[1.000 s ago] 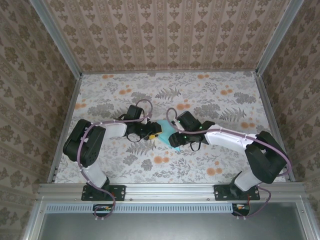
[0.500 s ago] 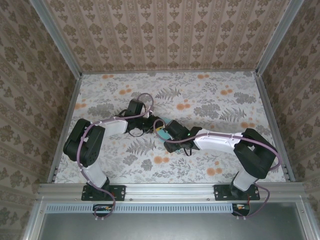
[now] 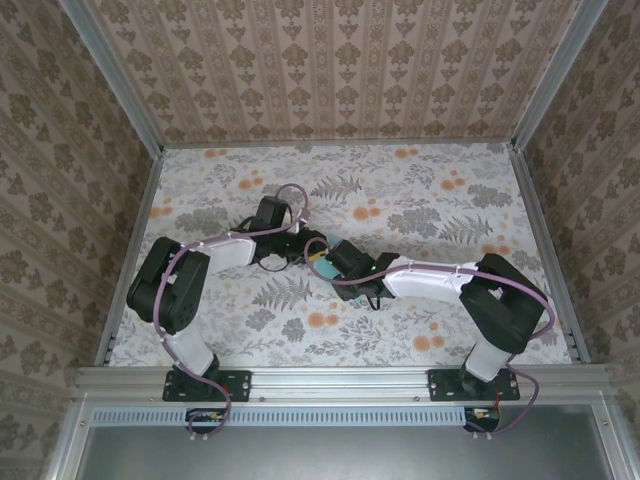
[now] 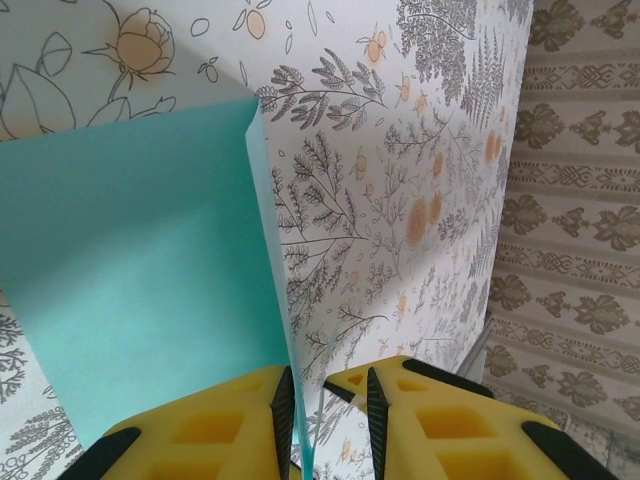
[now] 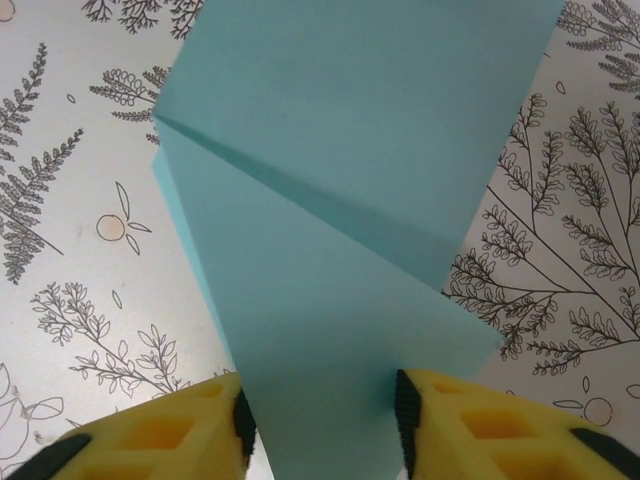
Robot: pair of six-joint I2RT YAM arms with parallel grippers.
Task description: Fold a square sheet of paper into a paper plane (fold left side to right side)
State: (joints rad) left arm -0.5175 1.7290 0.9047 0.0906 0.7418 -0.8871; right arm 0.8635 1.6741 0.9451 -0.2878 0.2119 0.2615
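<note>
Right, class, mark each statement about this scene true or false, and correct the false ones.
1. The square sheet of paper is plain light turquoise. True.
2. The sheet lies flat with no fold. False: the right wrist view shows a crease, with one layer over another.
3. The table has a floral print. True.
4. The left gripper and right gripper are at opposite table edges. False: they meet at the paper near the table's middle.
5. In the left wrist view, a paper edge runs between the yellow fingers. True.
</note>
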